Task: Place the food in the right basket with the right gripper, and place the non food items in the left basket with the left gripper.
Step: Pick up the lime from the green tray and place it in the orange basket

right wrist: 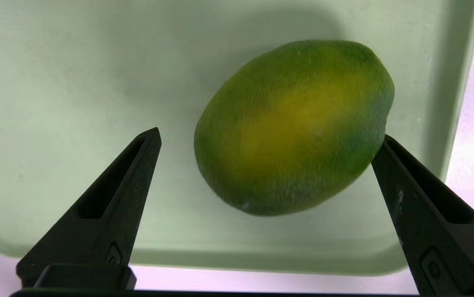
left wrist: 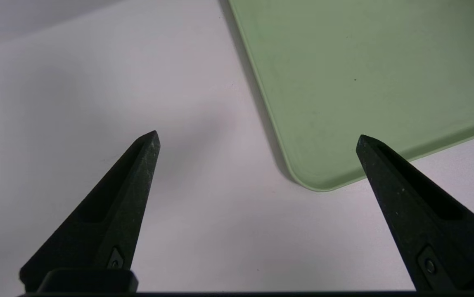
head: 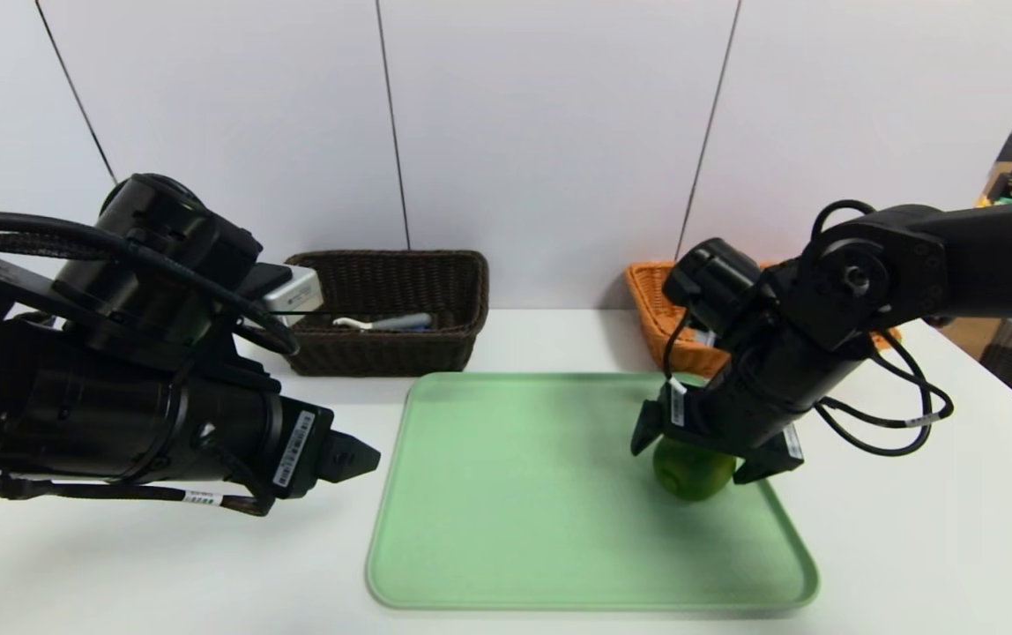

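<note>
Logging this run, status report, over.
Right gripper open over green fruit, one finger against it. Left gripper open beside tray. Nothing blocking seen.

- We record one white, smooth-topped table (head: 162, 564).
- On it, we list one green rectangular tray with rounded corners and a raised rim (head: 524, 529).
- Behind the tray, we count one dark brown woven wicker basket (head: 374, 357) and one orange-tan woven wicker basket (head: 691, 357), well apart.
</note>
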`<state>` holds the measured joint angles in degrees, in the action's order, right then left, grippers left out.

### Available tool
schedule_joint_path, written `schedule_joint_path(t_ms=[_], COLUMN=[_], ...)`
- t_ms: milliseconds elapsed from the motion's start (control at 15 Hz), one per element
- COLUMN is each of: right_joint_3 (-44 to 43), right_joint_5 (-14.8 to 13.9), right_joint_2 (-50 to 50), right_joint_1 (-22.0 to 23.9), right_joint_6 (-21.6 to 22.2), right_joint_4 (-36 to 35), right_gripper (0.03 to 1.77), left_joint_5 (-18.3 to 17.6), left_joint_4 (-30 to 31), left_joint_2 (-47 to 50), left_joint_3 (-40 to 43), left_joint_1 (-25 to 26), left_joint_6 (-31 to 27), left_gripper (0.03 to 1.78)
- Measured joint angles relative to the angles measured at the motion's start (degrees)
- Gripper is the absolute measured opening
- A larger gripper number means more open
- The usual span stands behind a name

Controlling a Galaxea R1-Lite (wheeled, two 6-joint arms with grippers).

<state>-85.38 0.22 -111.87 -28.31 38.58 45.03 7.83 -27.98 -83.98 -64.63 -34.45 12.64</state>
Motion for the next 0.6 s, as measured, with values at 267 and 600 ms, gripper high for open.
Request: schedule_joint_path(t_ms=[267,600], right_joint_3=[-0.3,-0.3], right_joint_5=[-0.4,-3.3], right_joint_2=[-1.1,-2.3], right_joint_1=[0.3,0.9], right_joint_6=[-0.1,-0.1], right_joint_4=[-0.1,0.0], right_gripper=[1.71,1.46], left_joint_5=[0.0,0.0], left_joint_4=[0.0,0.2], left_joint_2=[0.1,0.1], left_joint_3=[0.6,0.9], left_joint_1=[0.0,0.0], left_joint_6=[0.0,0.0], left_gripper=[1.69,1.69])
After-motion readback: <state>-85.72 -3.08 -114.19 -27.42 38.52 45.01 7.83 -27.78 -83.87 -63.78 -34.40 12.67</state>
